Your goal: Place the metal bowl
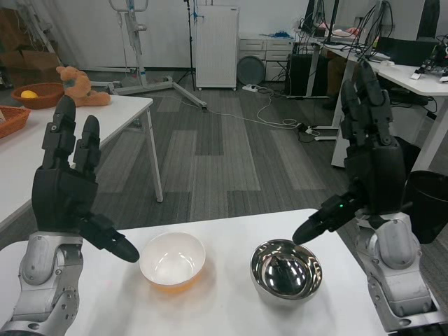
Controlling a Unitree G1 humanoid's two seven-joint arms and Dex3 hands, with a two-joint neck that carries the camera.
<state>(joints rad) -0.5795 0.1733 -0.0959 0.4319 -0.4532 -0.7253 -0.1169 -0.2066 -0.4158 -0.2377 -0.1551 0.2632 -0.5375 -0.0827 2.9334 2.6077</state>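
Both hands are raised with fingers spread, holding nothing: the left hand (66, 189) beside a white bowl (173, 260), the right hand (371, 164) just above the metal bowl (286, 269). That metal bowl sits upright on the white table (224, 308), right of the white one.

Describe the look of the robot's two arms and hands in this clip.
Both forearms are silver-grey with rounded moulded shells and visible screw holes. Each ends in a black, blocky hand with thick segmented fingers: left hand, right hand. A small green light glows near the base of the right hand's thumb. No loose cables show.
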